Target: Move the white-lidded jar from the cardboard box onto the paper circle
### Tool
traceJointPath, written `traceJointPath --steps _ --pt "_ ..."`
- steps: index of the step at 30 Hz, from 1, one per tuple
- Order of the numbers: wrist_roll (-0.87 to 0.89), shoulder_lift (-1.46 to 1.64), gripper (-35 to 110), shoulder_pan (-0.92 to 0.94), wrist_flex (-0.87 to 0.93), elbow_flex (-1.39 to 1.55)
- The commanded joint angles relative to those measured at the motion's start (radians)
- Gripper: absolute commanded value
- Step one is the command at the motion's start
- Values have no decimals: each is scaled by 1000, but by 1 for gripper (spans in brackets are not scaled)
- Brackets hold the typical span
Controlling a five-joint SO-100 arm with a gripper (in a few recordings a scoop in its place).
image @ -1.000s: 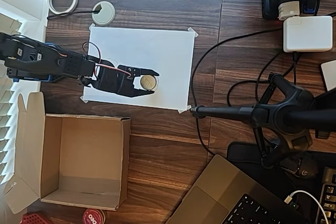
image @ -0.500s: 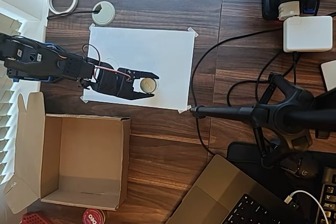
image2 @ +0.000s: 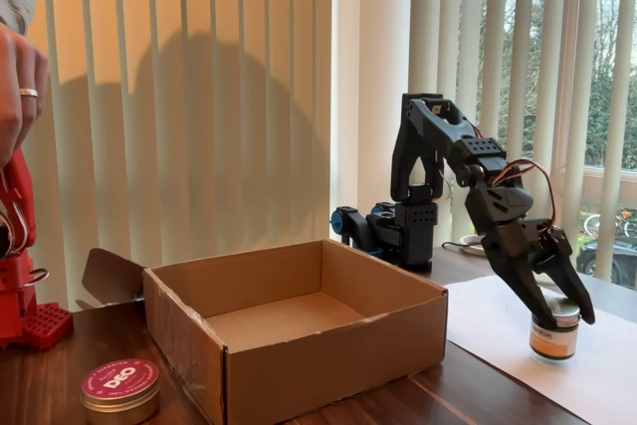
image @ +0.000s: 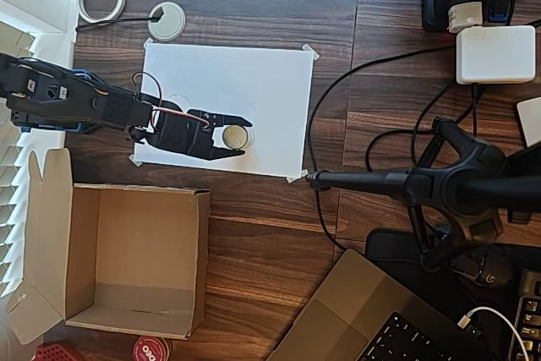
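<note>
the gripper [image: 239,134] has its jaws spread around the white-lidded jar [image: 235,134] standing on the white sheet [image: 254,82].

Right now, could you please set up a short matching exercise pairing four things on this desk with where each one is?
Things:
1. white-lidded jar
2. cardboard box
3. red round tin
4. gripper

Places:
A. on the dark wood, open and empty
B. straddling the jar's lid
C. on the white sheet
D. on the wood at the box's corner

Pairs: 1-C, 2-A, 3-D, 4-B
</note>
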Motion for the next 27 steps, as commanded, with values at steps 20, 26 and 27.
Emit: traceJointPath --steps 20,26,27 --pt "-17 20 0 15 -54 2" --pt "-23 20 4 15 -57 9" --pt "-21 21 6 15 -57 11"
